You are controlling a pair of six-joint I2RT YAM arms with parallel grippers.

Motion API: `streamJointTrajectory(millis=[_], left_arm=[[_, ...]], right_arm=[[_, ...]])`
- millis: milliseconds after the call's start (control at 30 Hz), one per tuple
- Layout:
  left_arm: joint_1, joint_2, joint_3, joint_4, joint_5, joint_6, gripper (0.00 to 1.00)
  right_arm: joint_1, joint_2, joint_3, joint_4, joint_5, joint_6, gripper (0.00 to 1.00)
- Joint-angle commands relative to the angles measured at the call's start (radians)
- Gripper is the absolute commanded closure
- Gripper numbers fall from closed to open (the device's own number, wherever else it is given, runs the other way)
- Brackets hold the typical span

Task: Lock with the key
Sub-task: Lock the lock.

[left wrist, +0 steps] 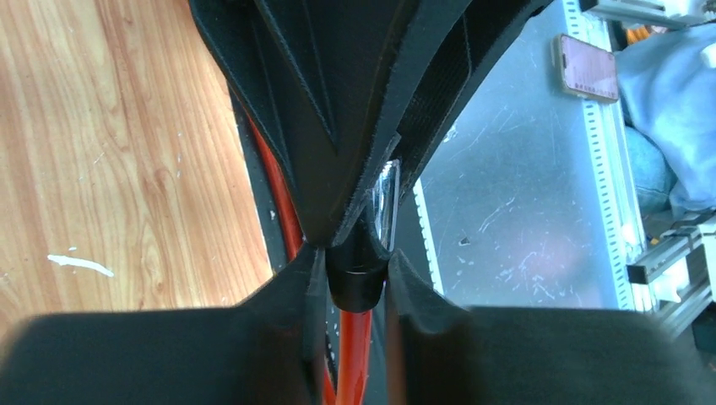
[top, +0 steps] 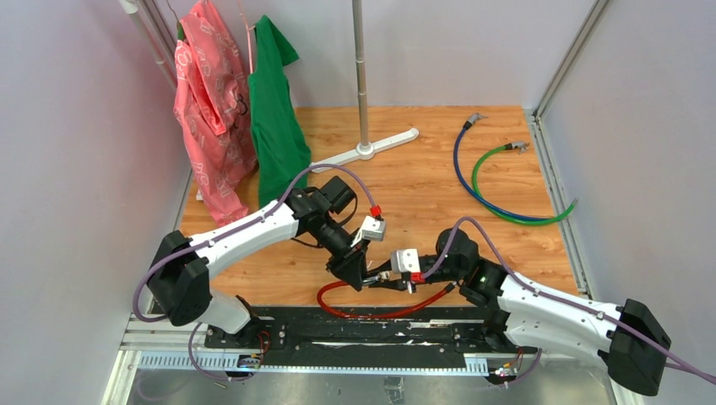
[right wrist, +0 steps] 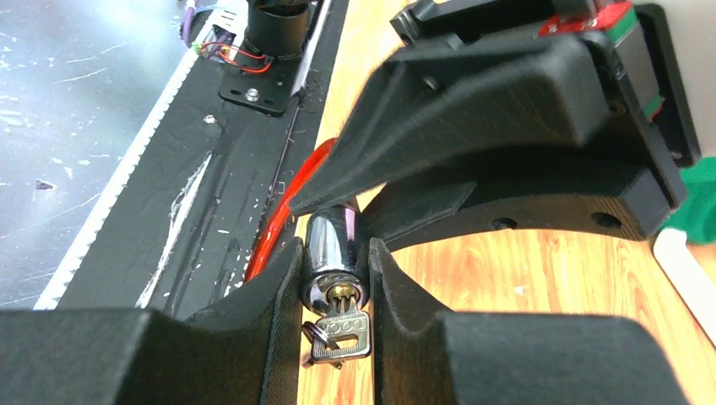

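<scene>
Front centre: left gripper [top: 367,277] and right gripper [top: 386,280] meet over a looped red cable [left wrist: 353,359]. A black cable end cap [left wrist: 356,285] fills the left's gap; a chrome lock cylinder [right wrist: 332,249] with small silvery key [right wrist: 344,331] fills the right's. Bare wooden tabletop [top: 422,194] lies open beyond, up to an upright metal pole [top: 360,76].

Key [right wrist: 344,332] in lock cylinder [right wrist: 330,249], between right fingers [right wrist: 272,295]
</scene>
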Motion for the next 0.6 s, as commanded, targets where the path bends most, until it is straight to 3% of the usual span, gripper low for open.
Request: streamJointTrajectory(millis=[0,33,133,267,367,567], left_arm=[[-0.012,0.006,0.031,0.001,-0.061,-0.002,0.55],[-0.011,-0.001,0.035,0.000,-0.103,0.001,0.36],[0.010,-0.052,0.028,0.001,-0.213,0.050,0.25],[0.011,-0.181,-0.073,0.200,-0.438,-0.021,0.21],[0.010,-0.217,-0.140,0.380,-0.537,-0.125,0.19],[0.000,-0.219,-0.181,0.456,-0.388,-0.166,0.23]], right_arm=[[0.012,-0.025,0.044,-0.036,0.104,0.098,1.00],[0.012,-0.037,0.047,-0.061,0.150,0.138,1.00],[0.012,-0.118,0.002,-0.065,0.313,0.320,1.00],[0.012,-0.211,-0.074,-0.090,0.584,0.679,1.00],[0.012,-0.225,-0.066,-0.202,0.666,0.839,1.00],[0.012,-0.191,0.019,-0.363,0.674,0.961,1.00]])
